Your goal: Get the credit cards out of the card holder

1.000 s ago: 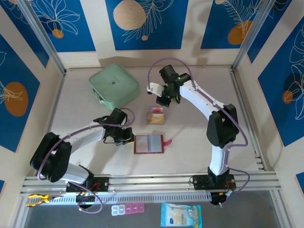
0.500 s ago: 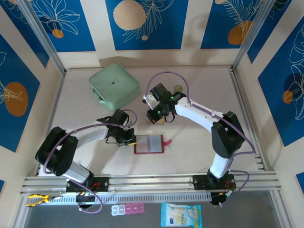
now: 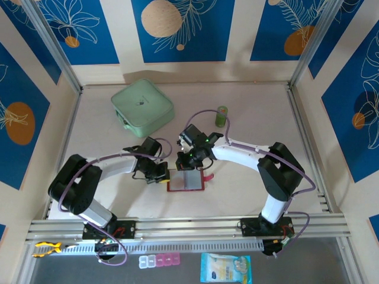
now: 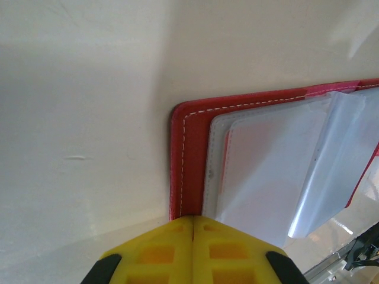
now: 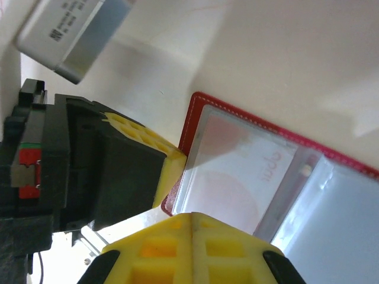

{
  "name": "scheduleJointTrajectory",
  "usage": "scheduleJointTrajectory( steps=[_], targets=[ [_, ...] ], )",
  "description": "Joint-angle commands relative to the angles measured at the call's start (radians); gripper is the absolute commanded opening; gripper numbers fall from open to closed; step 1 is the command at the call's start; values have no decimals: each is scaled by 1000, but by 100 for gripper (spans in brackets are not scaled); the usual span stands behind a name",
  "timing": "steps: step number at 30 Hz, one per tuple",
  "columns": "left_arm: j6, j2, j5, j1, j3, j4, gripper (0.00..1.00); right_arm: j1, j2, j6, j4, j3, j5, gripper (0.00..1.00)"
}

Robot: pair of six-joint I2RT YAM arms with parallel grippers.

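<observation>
The card holder (image 3: 192, 182) lies open on the table, a dark red wallet (image 4: 188, 148) with pale clear sleeves (image 4: 278, 171). Through a sleeve I see one of the credit cards (image 5: 237, 171), pale with a pinkish round mark. My left gripper (image 3: 163, 176) is shut, its yellow tips (image 4: 193, 219) resting on the wallet's left edge. My right gripper (image 3: 188, 164) is also shut, its tips (image 5: 190, 215) hovering over the sleeve near the wallet's corner (image 5: 195, 109). The left gripper's yellow and black finger (image 5: 166, 157) sits right beside it.
A mint-green square case (image 3: 142, 105) stands at the back left. A small green cylinder (image 3: 222, 115) is behind the right arm. The pale flat box-like thing with a printed label (image 5: 71, 29) is the left arm's wrist camera. The wallet's strap tab (image 3: 208, 176) points right.
The right arm swung from the back of the table down towards the wallet's upper left corner, uncovering the green cylinder. The left gripper came down onto the wallet's edge.
</observation>
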Motion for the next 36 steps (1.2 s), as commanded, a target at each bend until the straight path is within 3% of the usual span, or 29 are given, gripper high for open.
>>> scheduleJointTrajectory(
  steps=[1,6,9,19,27,36],
  targets=[
    [17,17,-3,7,-5,-32,0,4,26,131,21,-19,-79,10],
    [17,28,-2,7,0,-38,0,7,76,173,34,-36,-113,25],
    [19,31,-3,7,4,-43,0,15,93,176,36,-28,-108,29],
    [23,31,-10,8,5,-57,0,23,166,172,-35,20,-55,29],
    [27,31,-17,8,5,-65,0,22,132,152,-116,20,38,29],
    [30,31,-20,9,15,-75,0,-5,100,111,-110,-18,24,29]
  ],
)
